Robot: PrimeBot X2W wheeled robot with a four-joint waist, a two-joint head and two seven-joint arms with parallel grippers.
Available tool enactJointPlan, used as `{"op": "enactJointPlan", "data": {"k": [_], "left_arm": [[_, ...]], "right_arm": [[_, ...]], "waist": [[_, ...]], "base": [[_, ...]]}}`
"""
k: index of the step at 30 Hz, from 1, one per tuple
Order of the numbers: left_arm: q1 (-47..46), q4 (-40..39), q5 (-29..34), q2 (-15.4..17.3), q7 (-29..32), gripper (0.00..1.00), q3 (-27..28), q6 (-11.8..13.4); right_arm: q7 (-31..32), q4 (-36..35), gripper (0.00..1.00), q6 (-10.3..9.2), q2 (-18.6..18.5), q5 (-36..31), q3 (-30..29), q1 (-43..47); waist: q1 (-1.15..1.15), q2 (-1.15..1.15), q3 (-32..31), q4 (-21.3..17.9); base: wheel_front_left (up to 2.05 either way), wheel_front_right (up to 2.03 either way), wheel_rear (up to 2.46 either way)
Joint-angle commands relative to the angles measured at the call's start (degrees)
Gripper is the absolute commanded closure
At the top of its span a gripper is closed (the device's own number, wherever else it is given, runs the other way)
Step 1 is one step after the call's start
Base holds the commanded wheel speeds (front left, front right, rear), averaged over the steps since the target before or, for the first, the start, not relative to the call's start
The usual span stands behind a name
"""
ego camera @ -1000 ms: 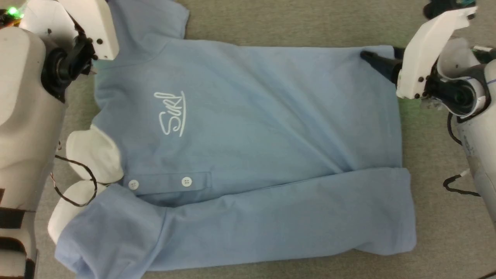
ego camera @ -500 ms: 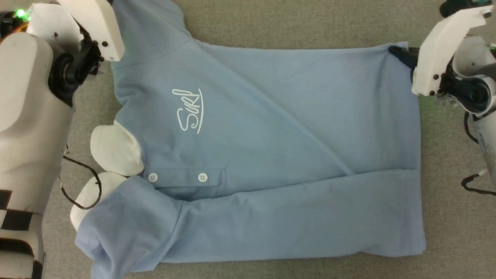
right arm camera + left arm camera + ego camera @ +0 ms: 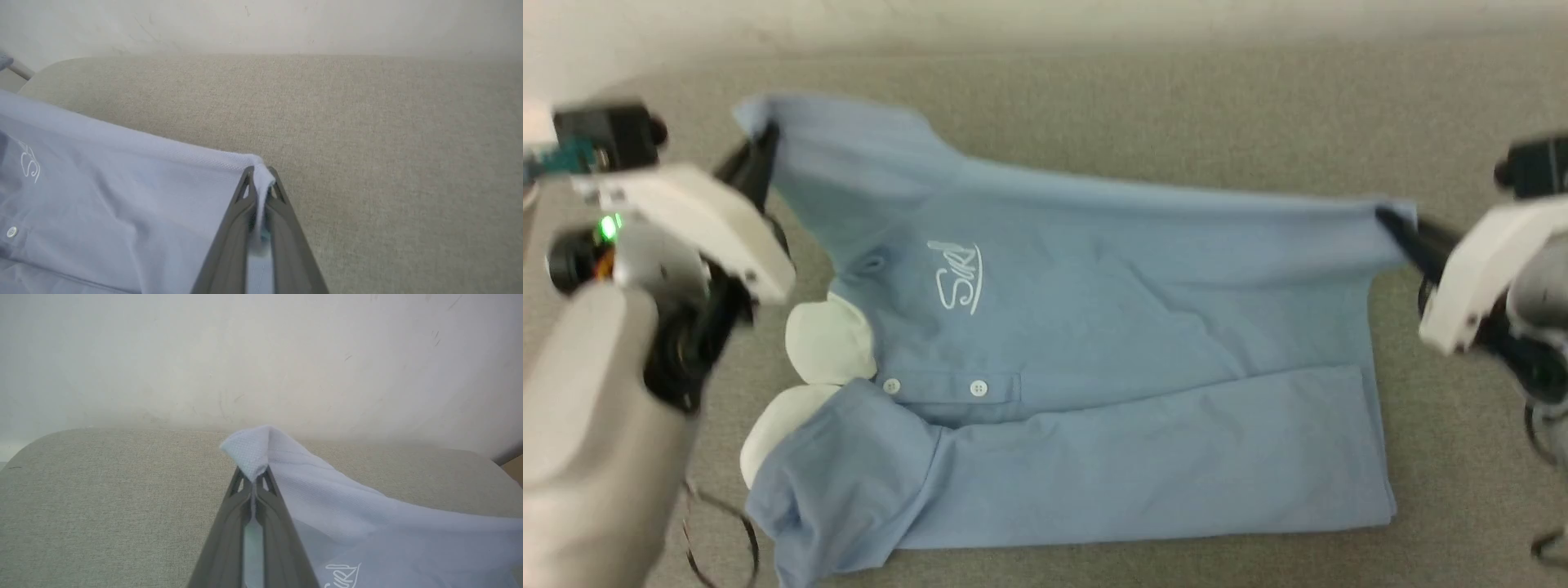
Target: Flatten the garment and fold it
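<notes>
Across the middle of the bench point(image 3: 1176, 106), head view: garment point(image 3: 1094, 392), count 1, light blue, lying sideways with the collar end toward 9 o'clock and the hem toward 3 o'clock. Its 6 o'clock side is folded over the front as one long band. Its 12 o'clock edge is raised off the bench and drawn taut between the two grips.

Counts on the garment:
- buttons point(image 3: 892, 385): 2, white, side by side on the placket
- collar flaps point(image 3: 829, 347): 2, white, at 9 o'clock
- logo point(image 3: 960, 278): 1, white cursive

Grippers: 2.

The left gripper point(image 3: 760, 155) sits at 10 o'clock, forearm entering from 8 o'clock, fingers aimed toward 1 o'clock. Its jaws are closed on the sleeve corner. In the left wrist view a tuft of cloth pokes out past the left gripper's point(image 3: 254, 479) tips, with a pale wall point(image 3: 261, 355) behind.

The right gripper point(image 3: 1392, 224) sits at 3 o'clock, fingers aimed toward 10 o'clock. Its jaws are clamped on the hem corner. In the right wrist view the cloth edge is pinched at the tips point(image 3: 259, 179) and runs down between the fingers.

The head view is slightly blurred.
</notes>
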Motion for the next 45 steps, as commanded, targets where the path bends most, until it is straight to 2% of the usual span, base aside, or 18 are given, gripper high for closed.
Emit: {"op": "enactJointPlan", "data": {"k": [1, 3, 8, 13, 14, 15, 16, 17, 18, 23, 29, 33, 36, 40, 45], "left_arm": [[4.7, -2.8, -0.8, 0.4, -1.1, 1.00, 0.7, 1.3], [7.6, -4.8, -1.2, 0.6, -1.5, 1.00, 1.1, 2.2], [23.8, -13.4, -3.0, 1.2, -3.5, 1.00, 2.8, 7.4], [36.3, -19.2, -5.7, 0.0, -4.3, 1.00, 3.4, 10.7], [37.8, -19.6, -6.2, -0.2, -4.1, 1.00, 3.2, 10.9], [39.0, -19.6, -6.4, -0.2, -3.7, 1.00, 2.8, 11.0], [39.9, -19.3, -6.3, -0.2, -3.3, 0.95, 2.2, 11.1], [40.5, -19.0, -6.5, -0.5, -3.1, 0.06, 1.7, 11.1], [40.8, -18.8, -6.6, -0.9, -3.2, 0.00, 1.4, 11.0], [41.7, -17.2, -4.2, -1.7, -7.9, 0.00, 1.8, 11.8], [41.6, -18.7, -1.3, -3.1, -17.5, 0.00, 5.1, 12.4], [40.4, -20.4, 3.2, -2.8, -22.6, 0.00, 4.8, 12.8], [38.8, -21.3, 7.7, -2.8, -25.2, 0.00, 3.9, 13.9], [36.9, -21.9, 14.6, -3.2, -27.1, 0.00, 2.1, 14.9], [35.2, -21.7, 21.2, -5.0, -27.8, 0.00, 0.8, 14.7]], "right_arm": [[-0.8, -1.6, 1.00, -0.06, 0.1, 0.6, -0.9, 4.2], [-1.1, -2.6, 1.00, -0.06, 0.2, 0.7, -1.4, 6.5], [-2.3, -6.1, 1.00, -0.06, 2.6, 1.3, -3.4, 17.1], [-4.4, -5.5, 1.00, -0.06, 4.6, 0.2, -6.1, 23.7], [-5.3, -4.9, 0.96, -0.06, 5.0, -0.5, -6.9, 24.4], [-6.2, -4.1, 0.70, -0.06, 5.3, -1.8, -7.5, 24.9], [-6.7, -3.3, 0.53, -0.06, 5.9, -2.7, -7.8, 25.4], [-7.3, -2.8, 0.00, -0.06, 6.8, -3.1, -8.3, 25.9], [-8.1, -2.4, 0.00, -0.06, 7.4, -4.0, -8.8, 26.3], [-11.9, -3.5, 0.00, -0.06, 9.5, -7.2, -10.7, 29.8], [-12.8, -14.6, 0.00, -0.06, 10.2, -10.6, -15.1, 35.5], [-7.2, -21.4, 0.00, -0.06, 10.2, -12.0, -19.0, 36.7], [-1.7, -22.7, 0.00, -0.06, 9.4, -11.7, -21.7, 35.6], [6.4, -19.9, 0.00, -0.06, 7.8, -10.4, -23.2, 32.3], [13.8, -13.2, 0.00, -0.06, 7.4, -9.4, -22.7, 28.1]], "waist": [[0.01, 0.00, -5.8, 1.3], [0.01, 0.00, -6.4, 1.2], [0.01, 0.00, -8.4, 0.2], [0.01, 0.00, -8.4, -0.3], [0.01, 0.00, -8.3, -0.3], [0.01, 0.00, -8.2, -0.4], [0.01, 0.00, -8.1, -0.5], [0.01, 0.00, -8.0, -0.5], [0.01, 0.00, -8.0, -0.6], [0.01, 0.00, -8.6, -0.6], [0.01, 0.00, -10.0, -0.2], [0.01, 0.00, -10.7, 0.6], [0.01, 0.00, -10.7, 1.8], [0.01, 0.00, -10.1, 3.5], [0.01, 0.00, -9.0, 6.1]], "base": [[0.00, 0.00, 0.00], [0.00, 0.00, 0.00], [0.00, 0.00, 0.00], [0.00, 0.00, 0.00], [0.00, 0.00, 0.00], [0.00, 0.00, 0.00], [0.00, 0.00, 0.00], [0.00, 0.00, 0.00], [0.00, 0.00, 0.00], [0.00, 0.00, 0.00], [0.00, 0.00, 0.00], [0.00, 0.00, 0.00], [0.00, 0.00, 0.00], [0.00, 0.00, 0.00], [0.00, 0.00, 0.00]]}}
